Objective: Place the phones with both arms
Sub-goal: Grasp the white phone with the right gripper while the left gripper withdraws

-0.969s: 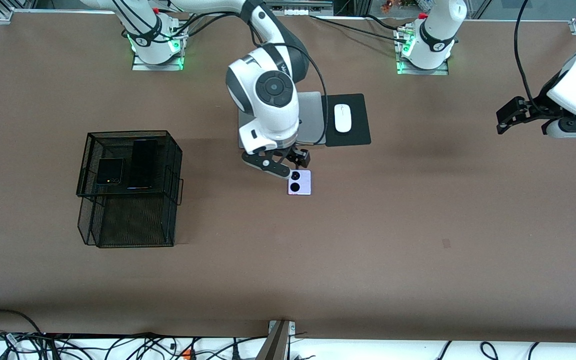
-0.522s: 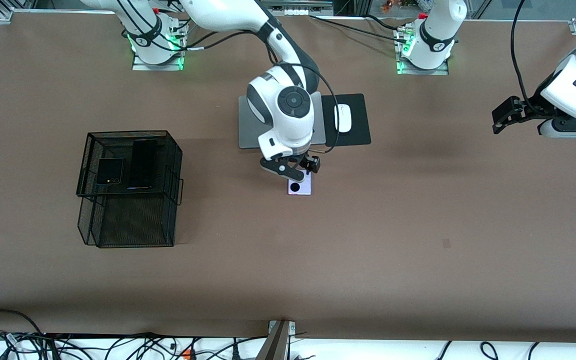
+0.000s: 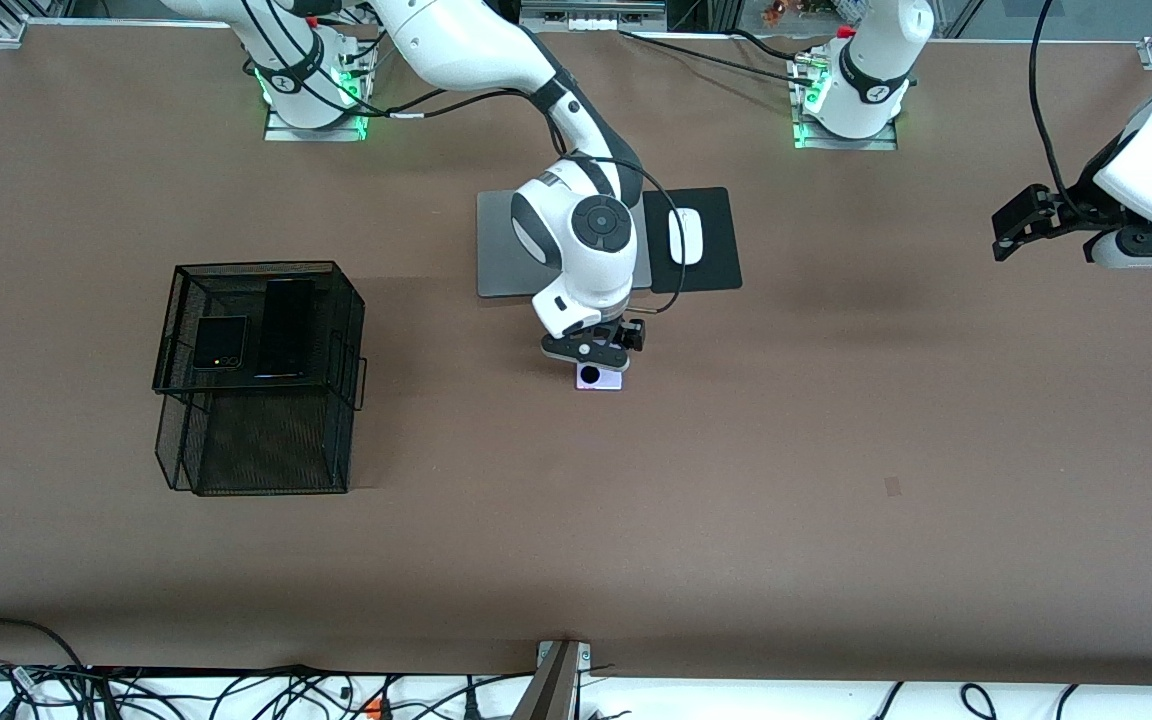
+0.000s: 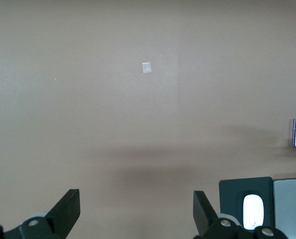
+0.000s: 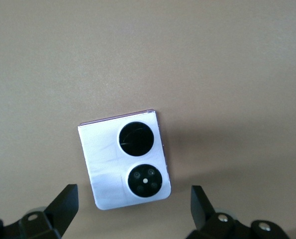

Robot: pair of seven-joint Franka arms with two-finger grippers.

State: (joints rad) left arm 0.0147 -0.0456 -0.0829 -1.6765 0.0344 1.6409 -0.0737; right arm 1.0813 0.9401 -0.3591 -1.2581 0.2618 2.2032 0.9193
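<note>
A squarish lilac-white phone (image 3: 604, 380) (image 5: 105, 164) with two black circles lies flat on the brown table, just nearer the front camera than the silver laptop. My right gripper (image 3: 596, 350) (image 5: 134, 195) hangs open directly over it, one finger on each side and clear of it. A small black phone (image 3: 220, 342) and a long slim black phone (image 3: 288, 326) lie side by side in the top tier of a black wire basket (image 3: 266, 440). Raised over the table's left-arm end, my left gripper (image 3: 1011, 228) (image 4: 136, 198) waits open with nothing in it.
The silver laptop (image 3: 501, 245) (image 4: 291, 204) lies toward the arms' bases. Beside it is a black mouse pad (image 3: 716, 250) (image 4: 232, 191) with a white mouse (image 3: 685, 236) (image 4: 253, 210). A small tape mark (image 3: 893, 487) (image 4: 146, 67) sits on the bare table.
My right gripper has moved toward the left arm's end and come down over the lilac phone, now hiding its upper circle in the front view. The left arm has shifted only slightly.
</note>
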